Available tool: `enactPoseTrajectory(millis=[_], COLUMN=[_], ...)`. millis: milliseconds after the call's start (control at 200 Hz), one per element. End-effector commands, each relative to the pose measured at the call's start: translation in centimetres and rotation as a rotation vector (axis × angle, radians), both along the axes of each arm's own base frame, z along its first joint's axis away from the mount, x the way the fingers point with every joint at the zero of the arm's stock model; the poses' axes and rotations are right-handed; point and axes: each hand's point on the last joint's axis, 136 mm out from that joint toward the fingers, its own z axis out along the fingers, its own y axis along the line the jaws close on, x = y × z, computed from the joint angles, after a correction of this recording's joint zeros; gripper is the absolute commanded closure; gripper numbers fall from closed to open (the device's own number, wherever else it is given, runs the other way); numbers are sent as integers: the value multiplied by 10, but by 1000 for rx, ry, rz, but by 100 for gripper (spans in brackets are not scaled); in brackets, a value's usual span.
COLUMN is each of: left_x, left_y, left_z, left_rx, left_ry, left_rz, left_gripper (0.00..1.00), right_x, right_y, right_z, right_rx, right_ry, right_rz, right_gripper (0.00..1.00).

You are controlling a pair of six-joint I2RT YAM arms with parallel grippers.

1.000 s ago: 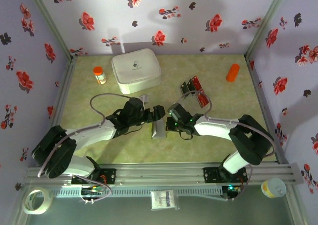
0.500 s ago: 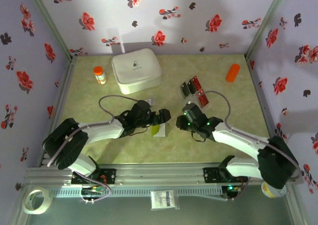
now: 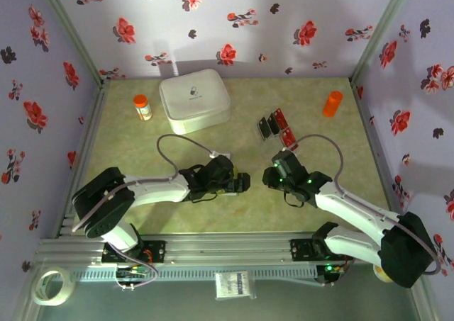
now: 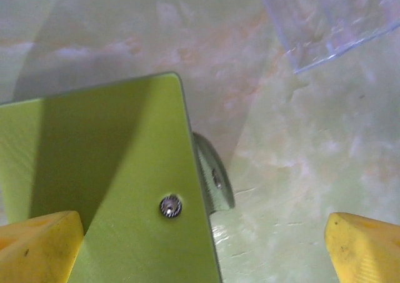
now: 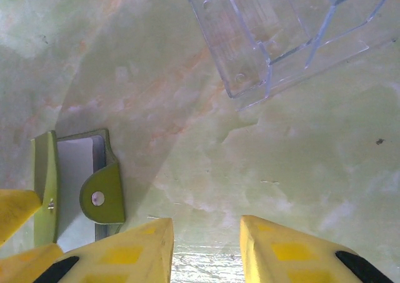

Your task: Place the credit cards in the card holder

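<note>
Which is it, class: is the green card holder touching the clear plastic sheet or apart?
Apart. The right wrist view shows a stretch of bare table between the card holder and the clear plastic sheet.

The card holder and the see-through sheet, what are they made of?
Card holder: probably faux leather or plastic. It is matte olive-green and smooth, with a shiny metal snap. Sheet: clear plastic and glossy. The marbled table shows through it, and its edges catch the light.
</note>
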Motion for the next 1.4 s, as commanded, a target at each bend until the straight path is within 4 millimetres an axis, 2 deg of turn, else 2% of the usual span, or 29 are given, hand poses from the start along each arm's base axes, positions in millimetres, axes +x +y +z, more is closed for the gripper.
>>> enactPoseTrajectory(millis=[0,100,205,475,660,795,920,1080,1255,1315,1395], left_x=[-6,-9,-8,8,23,37,52,71,81,84,87], left_y=[23,28,25,2,6,26,61,116,161,172,177], left_z=[-23,-30,-24,36,82,111,125,120,106,103,103], left_rx=[215,284,273,167,68,3,-19,-12,30,60,104], left_ry=[-30,-28,-35,-127,-198,-243,-262,-232,-204,-215,-272], left_rz=[-11,-7,-9,-33,-4,54,148,285,408,437,415], left_gripper=[0,0,0,0,0,0,0,0,0,0,0], right_x=[-3,-3,-2,-1,0,1,1,-3,-9,-9,-10], right_y=[-6,-5,-3,3,11,28,50,101,155,171,183], right_z=[-4,-3,-1,5,10,17,27,44,50,50,45], right_rx=[-3,0,8,27,64,133,138,111,95,94,84], right_ry=[19,19,20,17,14,11,-6,-33,-37,-33,-22], right_rz=[-17,-15,-10,10,26,69,116,238,351,377,396], right_gripper=[66,65,64,64,64,65,66,67,67,67,68])
